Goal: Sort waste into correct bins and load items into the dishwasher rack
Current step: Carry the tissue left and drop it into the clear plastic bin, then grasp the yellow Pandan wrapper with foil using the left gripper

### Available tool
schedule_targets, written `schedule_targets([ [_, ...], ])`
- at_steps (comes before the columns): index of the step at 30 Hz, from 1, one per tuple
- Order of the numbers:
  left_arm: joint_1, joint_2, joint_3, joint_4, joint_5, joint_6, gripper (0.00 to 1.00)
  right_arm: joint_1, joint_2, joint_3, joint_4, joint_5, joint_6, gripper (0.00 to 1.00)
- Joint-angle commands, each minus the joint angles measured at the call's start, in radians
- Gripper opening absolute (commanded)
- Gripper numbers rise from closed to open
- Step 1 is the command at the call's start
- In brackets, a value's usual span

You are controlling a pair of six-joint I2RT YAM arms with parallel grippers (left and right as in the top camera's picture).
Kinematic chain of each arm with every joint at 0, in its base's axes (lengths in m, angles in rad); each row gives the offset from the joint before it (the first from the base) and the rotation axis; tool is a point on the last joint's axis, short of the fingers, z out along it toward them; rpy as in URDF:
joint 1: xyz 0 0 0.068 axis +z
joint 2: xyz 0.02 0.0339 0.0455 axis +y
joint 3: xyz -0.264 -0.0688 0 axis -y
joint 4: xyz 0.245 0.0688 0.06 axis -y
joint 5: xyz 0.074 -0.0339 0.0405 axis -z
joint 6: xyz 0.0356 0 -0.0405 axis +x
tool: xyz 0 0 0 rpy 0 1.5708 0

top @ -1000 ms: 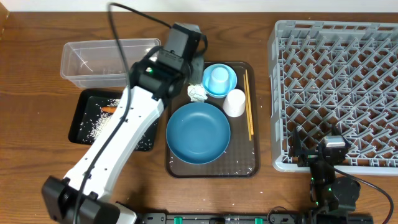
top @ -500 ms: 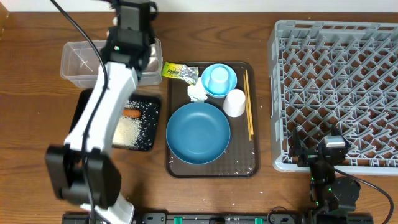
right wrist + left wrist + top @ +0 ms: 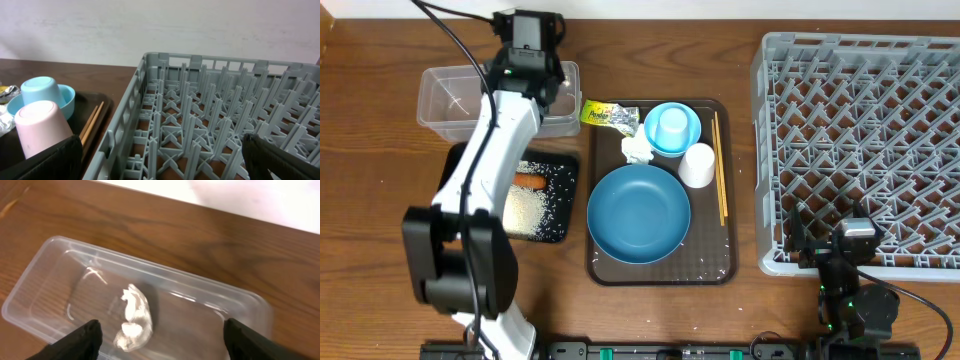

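My left gripper (image 3: 527,88) (image 3: 161,330) hangs open over the clear box (image 3: 450,100) (image 3: 45,280). A crumpled white tissue (image 3: 134,317) lies loose on the box floor between and below the jaws, touched by neither. A second tissue (image 3: 637,150) lies on the brown tray. The yellow-green wrapper (image 3: 609,115) lies just right of the box. The black tray (image 3: 455,205) holds rice (image 3: 525,210) and the carrot (image 3: 528,181). My right gripper (image 3: 855,240) (image 3: 161,145) stays open and empty at the rack's (image 3: 865,150) front left corner.
The brown serving tray (image 3: 605,270) carries the blue dish (image 3: 638,213), a light-blue cup (image 3: 672,122) upside down in the small bowl (image 3: 690,135), the pinkish cup (image 3: 697,165) and the chopsticks (image 3: 720,170). Scattered rice grains dot the tray's front.
The left arm swung from the brown tray's back left corner to over the clear box. Its jaws opened and the tissue now lies in the box. The right arm has not moved.
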Motion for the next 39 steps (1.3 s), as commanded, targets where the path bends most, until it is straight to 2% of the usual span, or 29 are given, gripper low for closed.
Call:
schedule_targets([
  [1, -0.072, -0.129, 0.002, -0.062, 0.143, -0.005, 0.85, 0.020, -0.002, -0.001, -0.005, 0.003, -0.008, 0.99],
  [2, -0.095, -0.150, 0.002, -0.098, 0.222, -0.005, 0.88, 0.020, -0.002, -0.001, -0.005, 0.003, -0.008, 0.99],
  [5, -0.150, -0.180, 0.002, -0.172, 0.426, -0.005, 0.91, 0.020, -0.002, -0.001, -0.005, 0.003, -0.008, 0.99],
  [8, -0.197, -0.171, 0.002, -0.187, 0.509, -0.022, 0.92, 0.020, -0.002, -0.001, -0.005, 0.003, -0.008, 0.99],
  [10, -0.217, -0.151, 0.002, -0.200, 0.499, -0.141, 0.92, 0.020, -0.002, -0.001, -0.005, 0.003, -0.008, 0.99],
  [13, -0.229, -0.100, 0.002, -0.229, 0.493, -0.422, 0.92, 0.020, -0.002, -0.001, -0.005, 0.003, -0.008, 0.99],
  [14, -0.229, -0.083, 0.002, -0.231, 0.493, -0.487, 0.98, 0.020, -0.002, -0.001, -0.005, 0.003, -0.008, 0.99],
  [18, -0.226, -0.010, 0.002, -0.230, 0.457, -0.710, 0.98, 0.020, -0.002, -0.001, -0.004, 0.003, -0.008, 0.99],
  [21, -0.224, 0.034, 0.002, -0.224, 0.407, -0.819, 0.98, 0.020, -0.002, -0.001, -0.005, 0.003, -0.008, 0.99],
  [25, -0.217, 0.087, 0.002, -0.171, 0.365, -0.848, 0.98, 0.020, -0.002, -0.001, -0.005, 0.003, -0.008, 0.99],
  [30, -0.209, 0.150, 0.002, -0.158, 0.366, -0.984, 0.98, 0.020, -0.002, -0.001, -0.005, 0.003, -0.008, 0.99],
  [39, -0.209, 0.228, 0.002, -0.124, 0.372, -1.030, 0.95, 0.020, -0.002, -0.001, -0.005, 0.003, -0.008, 0.99],
])
